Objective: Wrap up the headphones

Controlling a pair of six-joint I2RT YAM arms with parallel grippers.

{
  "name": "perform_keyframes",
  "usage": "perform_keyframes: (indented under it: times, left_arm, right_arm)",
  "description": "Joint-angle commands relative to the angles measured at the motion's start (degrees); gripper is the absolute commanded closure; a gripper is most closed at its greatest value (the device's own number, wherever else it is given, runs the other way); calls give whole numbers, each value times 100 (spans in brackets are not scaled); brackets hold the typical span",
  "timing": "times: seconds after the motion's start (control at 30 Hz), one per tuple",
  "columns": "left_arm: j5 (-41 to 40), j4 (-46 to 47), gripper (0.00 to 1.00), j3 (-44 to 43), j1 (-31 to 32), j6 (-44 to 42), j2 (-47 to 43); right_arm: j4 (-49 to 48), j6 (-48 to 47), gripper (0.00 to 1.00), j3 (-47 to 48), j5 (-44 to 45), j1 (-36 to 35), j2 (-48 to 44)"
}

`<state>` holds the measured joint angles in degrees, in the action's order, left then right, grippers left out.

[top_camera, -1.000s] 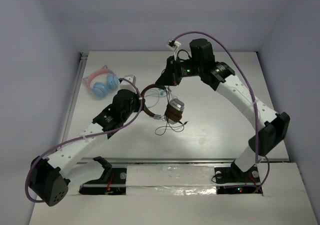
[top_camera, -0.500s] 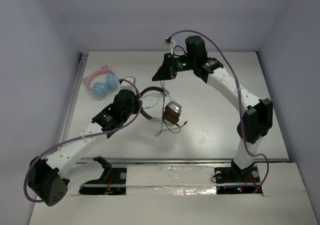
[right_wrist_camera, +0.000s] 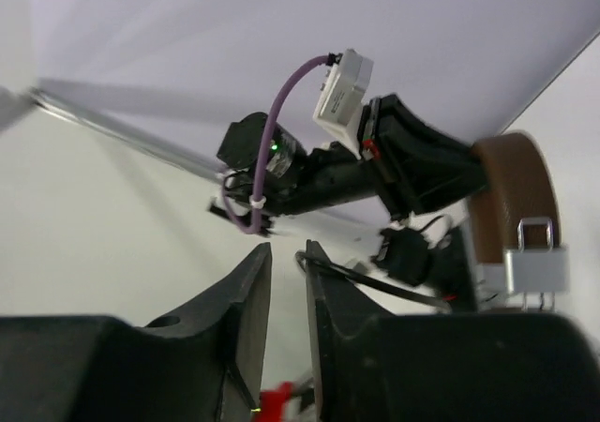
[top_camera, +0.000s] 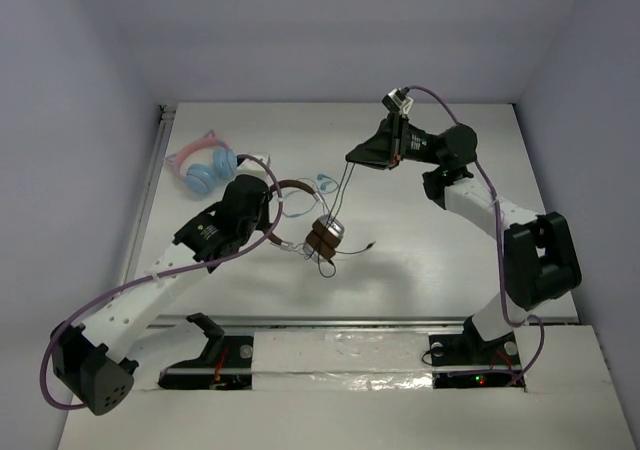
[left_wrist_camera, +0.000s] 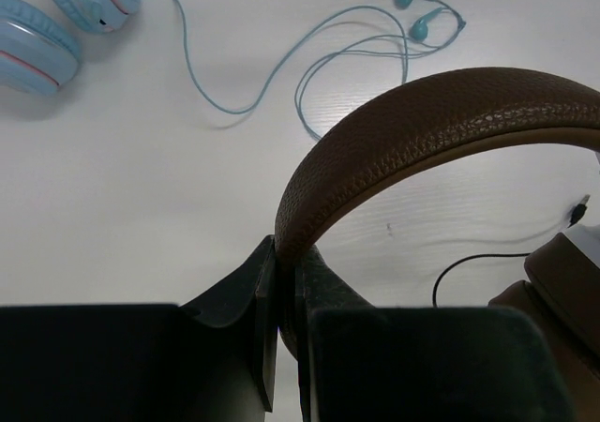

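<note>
The headphones point(top_camera: 325, 236) are found just right of the cat-ear headphones point(top_camera: 203, 166). Their brown headband point(left_wrist_camera: 422, 122) is clamped edge-on between the almost closed jaws of the left gripper point(left_wrist_camera: 284, 263), on the side nearer the cat-ear headphones, with the ear cups on the side away from them. The thin black cable point(top_camera: 340, 192) is pinched in the narrowly closed jaws of the right gripper point(top_camera: 352, 157), farther right of the cat-ear headphones, and is stretched straight down to the ear cups. Teal earbuds point(left_wrist_camera: 427, 17) are laid on the table point(top_camera: 440, 250) right of the cat-ear headphones.
</note>
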<state>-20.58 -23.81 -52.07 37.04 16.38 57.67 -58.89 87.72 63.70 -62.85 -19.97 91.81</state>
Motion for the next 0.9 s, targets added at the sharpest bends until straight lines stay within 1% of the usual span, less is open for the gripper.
perform_keyframes:
  times: [0.0, 0.07, 0.1, 0.13, 0.17, 0.2, 0.23, 0.27, 0.3, 0.33, 0.37, 0.43, 0.47, 0.5, 0.53, 0.57, 0.6, 0.67, 0.7, 0.73, 0.77, 0.8, 0.87]
  left_arm:
    - [37, 140, 100, -75, 23, -302, -116]
    - [2, 123, 100, -101, 23, -329, -2]
    - [-182, 123, 100, -119, 23, -311, 42]
    - [-279, 140, 100, -127, 23, -320, 121]
    - [-350, 105, 100, -197, 23, -320, 165]
    - [-472, 27, 100, -241, 23, -285, 235]
    - [-534, 17, 100, -268, 23, -241, 245]
    - [-587, 43, 100, -294, 23, -215, 236]
    - [-683, 96, 100, -303, 23, -206, 210]
    - [-754, 114, 100, -329, 23, -171, 210]
    - [-859, 96, 100, -417, -82, -162, 210]
    - [-869, 96, 100, -566, -249, -153, 227]
    - [-843, 96, 100, -785, -319, -144, 245]
    - [-825, 87, 100, -1074, -450, -101, 280]
    - [-799, 122, 100, -1077, -504, -100, 297]
    - [-746, 183, 100, -1355, -557, -65, 306]
    - [-641, 280, 100, -1489, -609, -21, 315]
    - [-422, 412, 100, -1883, -820, 23, 333]
    - [-168, 430, 100, -2042, -890, 40, 446]
    - [8, 413, 100, -2200, -1048, 75, 508]
    - [245, 395, 100, -2454, -1136, 119, 569]
    - [726, 465, 100, -2526, -1233, 250, 605]
    - [1177, 579, 100, -2649, -1513, 409, 588]
  right_arm:
    - [-4482, 2802, 72, -393, 27, 186, 153]
    - [-4298, 2514, 70, -700, -16, 186, -135]
    - [-4219, 2426, 71, -988, -52, 186, -241]
    - [-4044, 2077, 73, -1096, -104, 186, -356]
    - [-3459, 1830, 75, -1175, -226, 186, -470]
    - [-3062, 1549, 81, -1228, -306, 186, -741]
    - [-2579, 789, 83, -1246, -376, 186, -918]
    - [-1330, 277, 85, -1203, -403, 186, -1093]
    - [-709, -224, 90, -1150, -308, 186, -1504]
    - [-137, -1143, 93, -1019, -237, 186, -1717]
    - [652, -1509, 98, -974, -106, 186, -1910]
    - [1010, -2176, 100, -974, -78, 186, -2402]
    - [1873, -2502, 100, -939, -44, 186, -2526]
    - [2647, -3558, 100, -852, 61, 186, -2710]
    - [3603, -4100, 100, -729, 289, 186, -2712]
    - [4918, -4488, 100, -623, 561, 186, -2799]
    - [5149, -4666, 100, -709, 894, 186, -2809]
    - [5509, -5001, 100, -894, 854, 186, -2730]
    - [5659, -5097, 100, -999, 1053, 186, -2730]
    - [5852, -5412, 100, -1000, 1308, 186, -2739]
    - [6481, -5606, 100, -965, 1571, 186, -2756]
    - [6774, -5765, 100, -800, 2227, 186, -2747]
    - [7232, -6038, 100, -719, 2688, 186, -2756]
